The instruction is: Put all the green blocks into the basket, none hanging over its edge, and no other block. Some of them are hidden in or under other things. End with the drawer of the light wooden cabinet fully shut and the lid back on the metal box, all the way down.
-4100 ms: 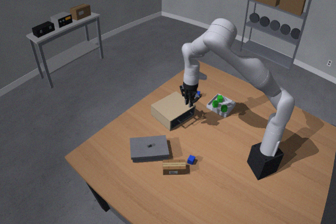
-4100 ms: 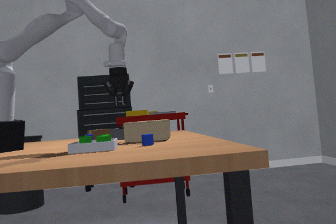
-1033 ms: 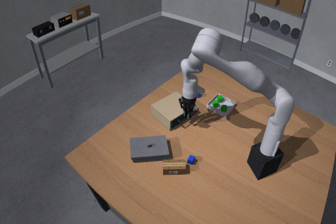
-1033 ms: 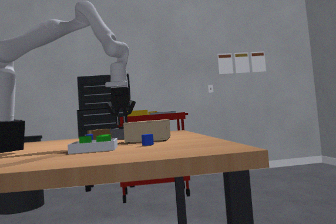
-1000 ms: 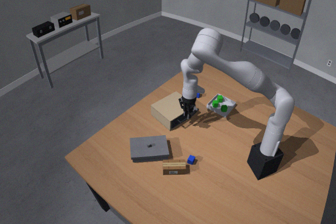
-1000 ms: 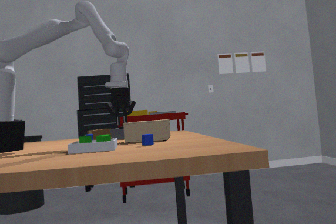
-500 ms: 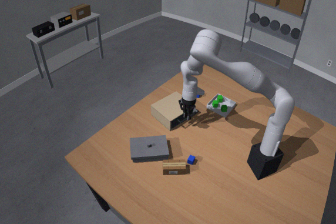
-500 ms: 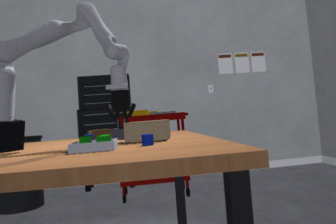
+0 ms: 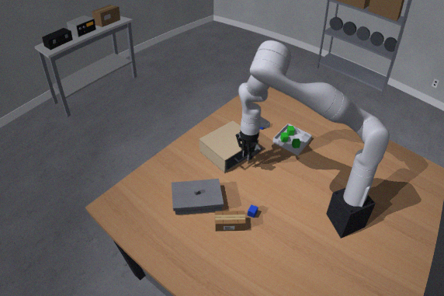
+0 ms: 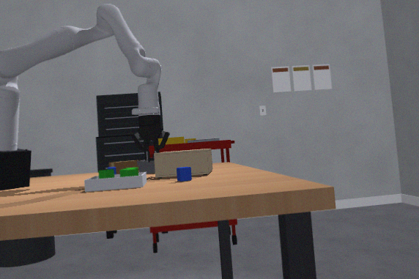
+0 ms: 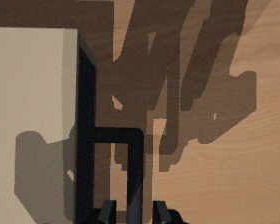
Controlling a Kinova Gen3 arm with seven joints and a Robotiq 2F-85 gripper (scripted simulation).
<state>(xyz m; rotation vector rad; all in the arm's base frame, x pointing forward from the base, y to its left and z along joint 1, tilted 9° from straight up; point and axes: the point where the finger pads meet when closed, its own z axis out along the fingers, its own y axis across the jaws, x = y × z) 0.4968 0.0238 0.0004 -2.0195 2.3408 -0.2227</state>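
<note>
My gripper (image 9: pixel 248 157) (image 10: pixel 150 160) (image 11: pixel 135 212) points down at the front of the light wooden cabinet (image 9: pixel 223 141) (image 10: pixel 183 164) (image 11: pixel 31 90). Its fingers are partly open, one on each side of the dark drawer handle (image 11: pixel 135 175), with a gap on both sides in the wrist view. The drawer looks shut or nearly so; a small gap cannot be ruled out. Three green blocks (image 9: pixel 291 130) (image 9: pixel 284 137) (image 9: pixel 296 143) lie inside the white basket (image 9: pixel 285 148) (image 10: pixel 115 184). The grey lid (image 9: pixel 186 195) lies on the metal box (image 9: pixel 198 210) and looks level.
A blue block (image 9: pixel 252 210) lies beside a brown cardboard box (image 9: pixel 230 223) near the metal box. Another blue block (image 9: pixel 261 128) (image 10: pixel 184 173) lies behind the cabinet, next to a greyish thing (image 9: pixel 265 122) partly hidden by the arm. The basket stands to the right of the gripper in the top view.
</note>
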